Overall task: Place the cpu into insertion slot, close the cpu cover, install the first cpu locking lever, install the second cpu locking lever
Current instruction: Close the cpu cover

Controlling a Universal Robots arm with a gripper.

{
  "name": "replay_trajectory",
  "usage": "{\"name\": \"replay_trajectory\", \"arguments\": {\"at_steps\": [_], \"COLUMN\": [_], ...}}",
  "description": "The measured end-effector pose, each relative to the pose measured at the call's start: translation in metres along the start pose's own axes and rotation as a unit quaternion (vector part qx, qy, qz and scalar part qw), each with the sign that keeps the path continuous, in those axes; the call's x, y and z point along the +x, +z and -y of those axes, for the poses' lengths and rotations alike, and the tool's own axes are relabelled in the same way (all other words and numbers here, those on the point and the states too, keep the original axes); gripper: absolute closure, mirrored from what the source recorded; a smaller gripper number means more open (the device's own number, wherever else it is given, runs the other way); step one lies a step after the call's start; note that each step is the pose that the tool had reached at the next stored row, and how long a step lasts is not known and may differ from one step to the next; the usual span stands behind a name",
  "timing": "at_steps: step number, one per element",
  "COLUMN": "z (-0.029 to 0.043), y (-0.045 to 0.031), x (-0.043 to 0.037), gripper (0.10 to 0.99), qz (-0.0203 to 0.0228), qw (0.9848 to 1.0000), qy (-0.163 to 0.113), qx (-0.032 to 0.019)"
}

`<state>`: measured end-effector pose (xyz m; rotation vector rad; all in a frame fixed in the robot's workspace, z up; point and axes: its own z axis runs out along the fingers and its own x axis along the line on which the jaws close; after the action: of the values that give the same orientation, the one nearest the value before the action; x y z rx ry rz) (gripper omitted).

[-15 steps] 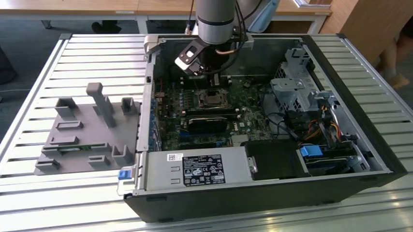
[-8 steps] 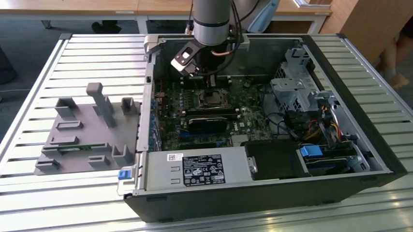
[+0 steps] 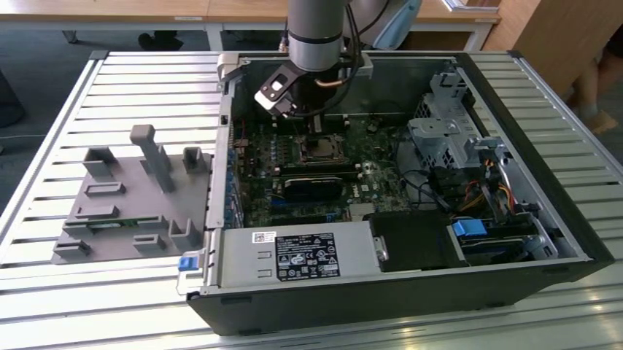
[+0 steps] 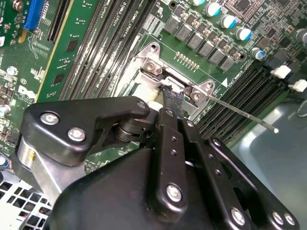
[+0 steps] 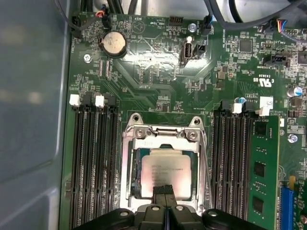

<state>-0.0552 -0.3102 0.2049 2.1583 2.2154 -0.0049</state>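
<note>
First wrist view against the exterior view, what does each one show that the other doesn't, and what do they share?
First wrist view: the cpu, its silvery top framed by the cpu cover, and a coin cell battery. Exterior view: the grey fixture plate, the power supply box and the slatted table. Both: the green motherboard and the gripper, tips shut, above the cpu.
</note>
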Motion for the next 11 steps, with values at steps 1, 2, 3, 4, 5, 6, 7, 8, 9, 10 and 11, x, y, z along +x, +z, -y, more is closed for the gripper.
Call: {"name": "replay_trajectory", "arguments": {"at_steps": [1,2,3,4,5,6,7,8,9,10,11], "z": [0.0001,0.0002,0.0003,0.0003,0.0004,0.0004,0.0004,0.0004,0.0004,0.0004,0.0004], "y": [0.0007,0.0015,0.0023,0.0028,0.0032,0.0034,0.0038,0.0042,0.0047,0.0051,0.0056], "x": [0.0000,0.0001,0.0001,0.0001,0.0001,0.0000,0.0001,0.0001,0.0001,0.0001,0.0001], "gripper": [0.980,0.980,0.980,0.980,0.980,0.980,0.980,0.980,0.980,0.980,0.980], "qz": [0.0000,0.0000,0.0000,0.0001,0.0001,0.0002,0.0003,0.0003,0.0004,0.0004,0.0003], "qw": [1.0000,1.0000,1.0000,1.0000,1.0000,1.0000,1.0000,1.0000,1.0000,1.0000,1.0000], "qy": [0.000,0.000,0.000,0.000,0.000,0.000,0.000,0.000,0.000,0.000,0.000], "qx": [0.0000,0.0000,0.0000,0.0000,0.0001,0.0002,0.0002,0.0002,0.0002,0.0001,0.0001]}}
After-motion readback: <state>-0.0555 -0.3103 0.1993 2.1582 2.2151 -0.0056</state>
